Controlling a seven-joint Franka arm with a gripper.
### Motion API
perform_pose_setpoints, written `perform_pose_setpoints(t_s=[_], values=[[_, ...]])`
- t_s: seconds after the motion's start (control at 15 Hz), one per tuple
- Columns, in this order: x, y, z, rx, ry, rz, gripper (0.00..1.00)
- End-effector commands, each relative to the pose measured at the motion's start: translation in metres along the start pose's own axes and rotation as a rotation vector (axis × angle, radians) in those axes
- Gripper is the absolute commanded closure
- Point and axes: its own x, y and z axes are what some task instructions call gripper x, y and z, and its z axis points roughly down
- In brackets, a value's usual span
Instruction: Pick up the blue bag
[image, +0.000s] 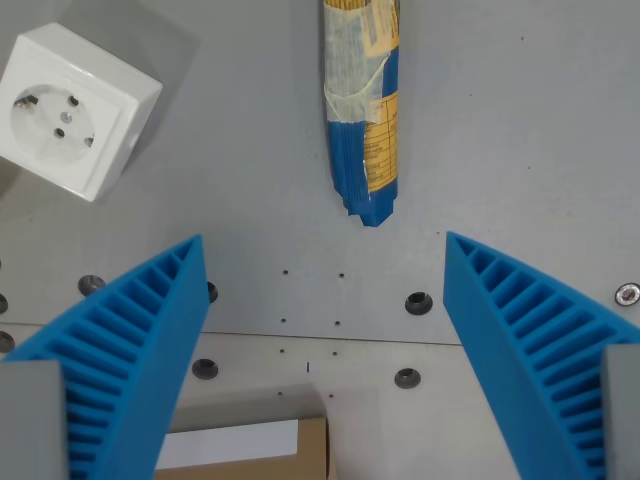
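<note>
The blue bag is a long narrow packet, blue with a yellow label and a clear window. It lies on the grey table, running from the top edge down to the middle of the wrist view. My gripper is open and empty. Its two blue ribbed fingers stand wide apart at the bottom left and bottom right. The bag's lower end lies just beyond the gap between the fingertips, a little right of centre. Nothing is between the fingers.
A white socket box sits at the top left of the wrist view. A brown cardboard piece with a white label lies at the bottom centre. The grey table has screw holes and a seam across its lower part.
</note>
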Motion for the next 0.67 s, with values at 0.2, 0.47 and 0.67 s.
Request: perform_pose_setpoints(t_s=[0.2, 0.47, 0.67], values=[[0.0, 0.0, -0.001, 0.0, 0.004, 0.0, 0.0], [0.002, 0.001, 0.008, 0.001, 0.008, 0.003, 0.0], [0.006, 0.004, 0.023, 0.002, 0.026, 0.007, 0.0]])
